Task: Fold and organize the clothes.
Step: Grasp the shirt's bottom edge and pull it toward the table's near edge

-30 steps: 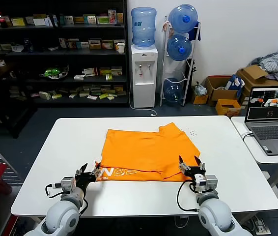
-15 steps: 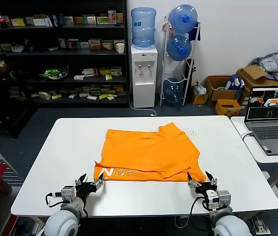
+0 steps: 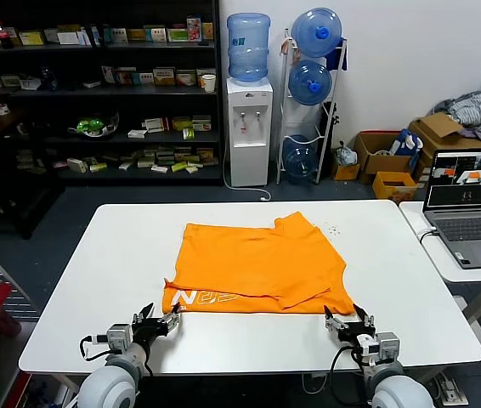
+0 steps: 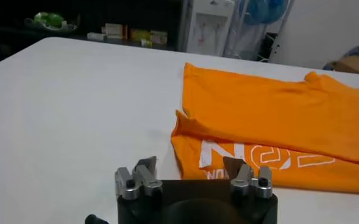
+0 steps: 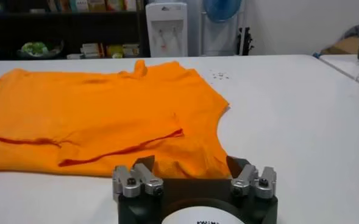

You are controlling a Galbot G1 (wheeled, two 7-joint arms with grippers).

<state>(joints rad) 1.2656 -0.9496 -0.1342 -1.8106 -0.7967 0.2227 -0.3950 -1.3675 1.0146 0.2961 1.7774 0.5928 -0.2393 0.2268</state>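
Note:
The clothes are one bright orange T-shirt lying flat in the middle of the white table. Its upper layer is folded down short of the near edge, showing white lettering at the near left corner. My left gripper sits low by the table's front edge, just short of that lettered corner, open and holding nothing. My right gripper is at the front edge by the shirt's near right corner, open too, with the hem just ahead of its fingers.
A laptop stands on a side table to the right. Behind the table are a water dispenser, a rack of blue bottles, dark shelves and cardboard boxes. Small specks lie by the shirt's far right corner.
Both grippers have drawn back from the shirt's near corners toward the table's front edge and sunk lower. The shirt lies where it was left.

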